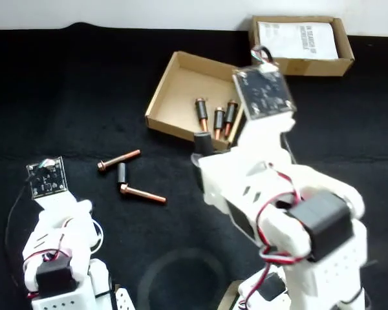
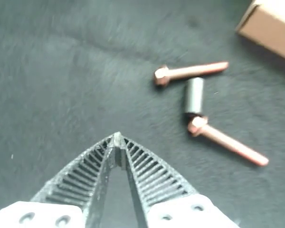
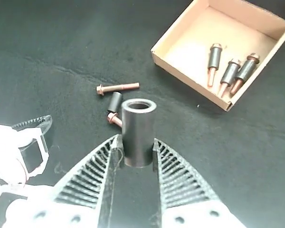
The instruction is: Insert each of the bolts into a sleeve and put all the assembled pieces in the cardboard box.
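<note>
My right gripper (image 3: 137, 142) is shut on a dark upright sleeve (image 3: 138, 129), held above the black mat just in front of the cardboard box (image 1: 160, 87). In the box (image 3: 185, 76) lie three assembled bolt-and-sleeve pieces (image 3: 230, 71). Two copper bolts (image 1: 119, 159) (image 1: 143, 193) and a loose sleeve (image 1: 121, 173) lie on the mat left of the box. My left gripper (image 2: 117, 141) is shut with nothing in it, low over the mat, short of a bolt (image 2: 191, 72), the sleeve (image 2: 194, 95) and the other bolt (image 2: 227, 141).
A second cardboard box (image 1: 301, 64) holding a white sheet stands at the back right. The left arm (image 1: 48, 181) sits at the front left, the right arm's bulky body (image 1: 291, 213) at the front right. Black mat covers the table.
</note>
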### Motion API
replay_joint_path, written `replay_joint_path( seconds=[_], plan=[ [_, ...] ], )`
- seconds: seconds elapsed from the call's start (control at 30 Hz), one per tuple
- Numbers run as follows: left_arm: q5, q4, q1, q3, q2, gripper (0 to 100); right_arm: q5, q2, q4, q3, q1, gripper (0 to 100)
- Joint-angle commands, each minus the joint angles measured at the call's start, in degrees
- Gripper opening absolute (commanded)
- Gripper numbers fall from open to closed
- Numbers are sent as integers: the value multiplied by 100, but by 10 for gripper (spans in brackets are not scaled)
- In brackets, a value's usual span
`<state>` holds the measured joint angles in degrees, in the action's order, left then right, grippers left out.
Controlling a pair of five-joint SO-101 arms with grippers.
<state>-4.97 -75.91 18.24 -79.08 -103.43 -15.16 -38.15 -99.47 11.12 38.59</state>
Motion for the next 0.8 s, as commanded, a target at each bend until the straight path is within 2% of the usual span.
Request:
replay_joint_path(
  seconds=[0.0,0.2,0.4,0.57,0.77],
  plan=[
    [-44,-26,-356,567,338,10,-62,-400,-40,-365,-180,6],
    [-334,-299,-611,2396,2844,10,-229,-1174,-4,-1543,-198,6],
    [-1160,-1310,-1156,4734,5288,10,-255,-1965,347,-2686,-207,6],
    [-1881,-1943,-1763,5903,6229,10,-255,-2607,673,-3679,-646,6],
    [-2479,-2215,-2387,6211,6862,10,-264,-3336,989,-4699,-1077,6]
  ],
)
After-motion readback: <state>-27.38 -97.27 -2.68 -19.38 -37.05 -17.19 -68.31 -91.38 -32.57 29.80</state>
